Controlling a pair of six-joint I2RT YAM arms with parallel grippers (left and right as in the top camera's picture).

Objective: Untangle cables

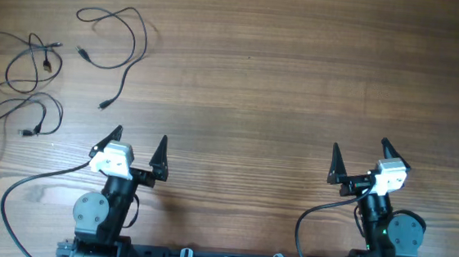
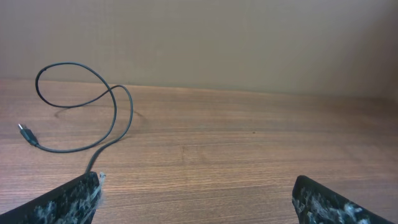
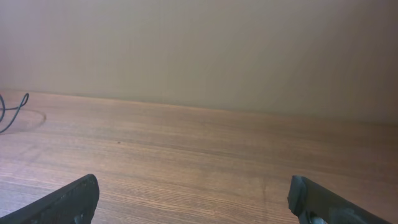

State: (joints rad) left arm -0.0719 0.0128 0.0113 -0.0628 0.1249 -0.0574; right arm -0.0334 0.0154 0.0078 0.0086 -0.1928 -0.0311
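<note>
Cables (image 1: 37, 72) all at the far left of the surface (image 1: 298, 85), none in hand. Three loose strands by the look of the overhead view — one looping cord (image 1: 118, 38) nearest the middle, with a plug end (image 1: 104, 105) trailing toward the near side; a second coil (image 1: 21, 59) further left; a third strand (image 1: 25, 116) nearer, running off the left edge. Hard to tell from above whether the two leftmost strands cross or merely lie close; the looping cord looks apart from both.

Left end effector (image 1: 136, 142) spread wide, empty, parked near the base. Looping cord just far and left of it, plug end closest — in the left wrist view the same cord (image 2: 93, 112) curls ahead and to the left, long run roughly along the line of reach, tail passing beside the left fingertip (image 2: 68, 199). Right end effector (image 1: 361, 151) also spread wide, empty, well apart from every strand; only a sliver of cord (image 3: 12, 112) at the far left edge of its wrist view.

Judgement: left arm clearly the nearer one, with a short reach forward and left to the trailing plug end. Plenty of bare wood to the right and middle for laying a strand out straight. Little room on the left — one strand already over that edge, so dragging further left risks losing cord off the surface.
</note>
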